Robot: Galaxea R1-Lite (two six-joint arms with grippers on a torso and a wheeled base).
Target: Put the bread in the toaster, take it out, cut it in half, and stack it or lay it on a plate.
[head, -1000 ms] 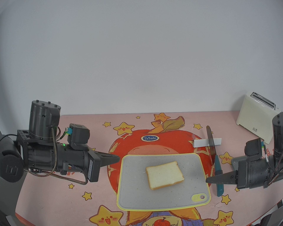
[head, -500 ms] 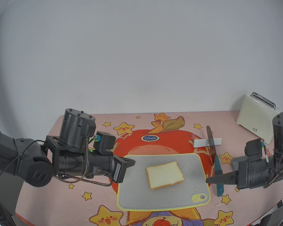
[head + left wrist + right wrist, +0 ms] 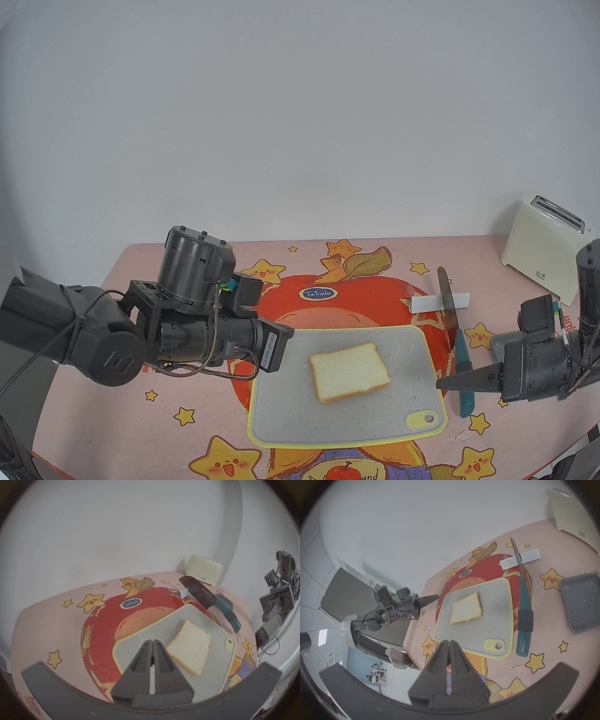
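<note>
the left gripper (image 3: 152, 642) has its two dark, wedge-shaped fingers (image 3: 143, 655) pressed flat together with nothing between them. they taper to a narrow tip that points at the bread (image 3: 349, 372) from the left edge of the cutting board (image 3: 294, 412), clear of the slice.

the right gripper (image 3: 449, 643) is the same: fingers together, empty, their point aimed inward from the right, raised near the knife's handle (image 3: 464, 381).

the bread is one square, pale slice with a thin tan crust. it lies flat near the middle of the board, turned a little askew. the board is a speckled grey rectangle with rounded corners, a yellow rim and a yellow-green tab with a hole at its near right corner.

just off the board's right edge lies the knife (image 3: 521, 583), with a dark pointed blade, a teal handle and a dark band. its blade crosses a white strip (image 3: 430, 304).

a shallow, grey, rectangular tray (image 3: 581, 602) sits right of the knife. a smooth cream toaster (image 3: 545, 249) with a slotted metal top stands at the far right corner.

the tabletop (image 3: 125, 406) is covered in pink, printed with a big red apple and yellow stars.
</note>
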